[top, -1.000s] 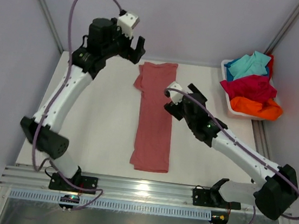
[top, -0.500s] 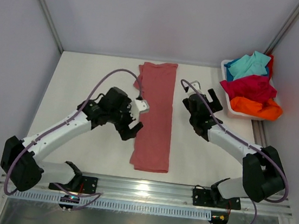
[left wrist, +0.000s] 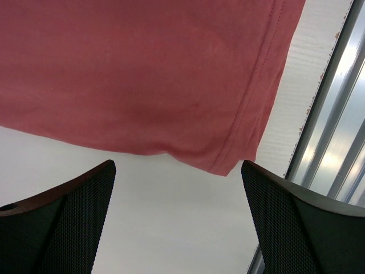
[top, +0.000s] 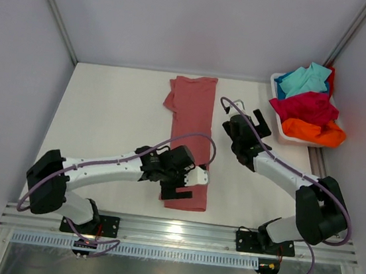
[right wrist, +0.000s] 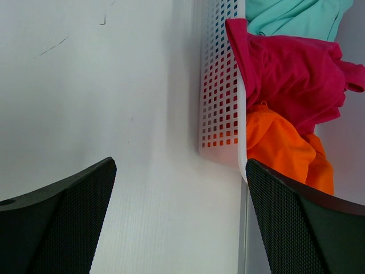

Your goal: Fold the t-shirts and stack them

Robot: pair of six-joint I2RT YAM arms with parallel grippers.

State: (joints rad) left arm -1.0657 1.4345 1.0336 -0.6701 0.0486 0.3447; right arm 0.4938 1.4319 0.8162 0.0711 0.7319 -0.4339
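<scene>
The pink shirt (top: 188, 134) lies as a long strip from the far edge to the near edge. The left gripper (left wrist: 177, 166), fingers spread, is over its near corner. The right gripper (right wrist: 179, 162) (also spread) faces the tub (right wrist: 219, 85) of shirts (top: 305, 106) in the far right corner.

I count at least five soft cloth t-shirts in all. One dusty salmon-pink t-shirt (top: 191, 125) is in the middle of the frame. At least four are at the upper right: one turquoise t-shirt (top: 305, 78), one crimson t-shirt (top: 305, 106), one bright orange t-shirt (top: 314, 132) and one blue t-shirt. There is one white perforated plastic tub (right wrist: 219, 85). Two white-and-black robot arms show, the left arm (top: 99, 167) and the right arm (top: 291, 180).
</scene>
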